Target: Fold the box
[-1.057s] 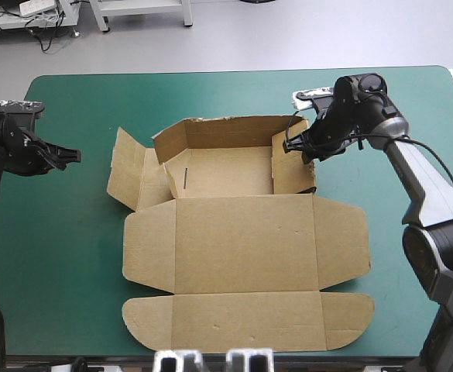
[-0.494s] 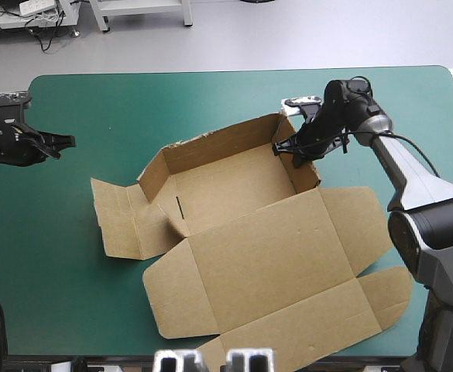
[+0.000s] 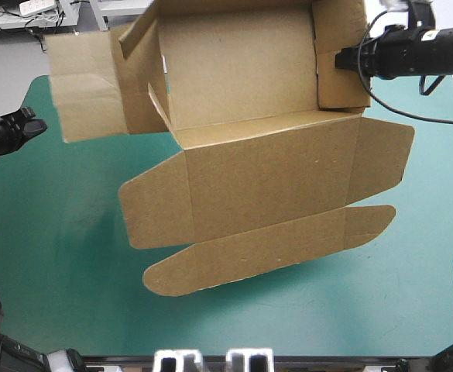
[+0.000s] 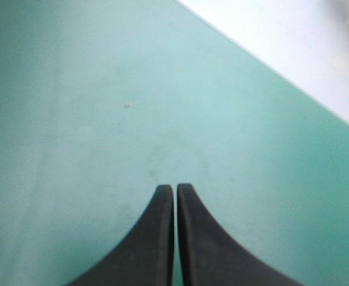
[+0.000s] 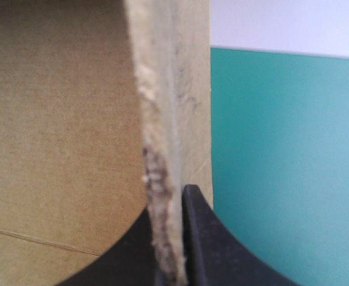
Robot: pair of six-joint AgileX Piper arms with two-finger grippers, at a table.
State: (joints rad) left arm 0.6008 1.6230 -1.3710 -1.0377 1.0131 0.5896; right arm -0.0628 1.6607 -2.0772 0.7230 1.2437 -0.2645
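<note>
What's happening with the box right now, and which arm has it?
The right gripper is shut on the right side wall of the box and holds the whole sheet raised over the table. The back and right walls stand up, the left side flap is splayed outward, and the lid panel hangs unfolded. The left gripper is shut and empty near the table's left edge, apart from the box.

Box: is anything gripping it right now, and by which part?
The right gripper is shut on the box, pinching the edge of its raised right side wall. The left gripper is shut on nothing, off by the table's left edge.
</note>
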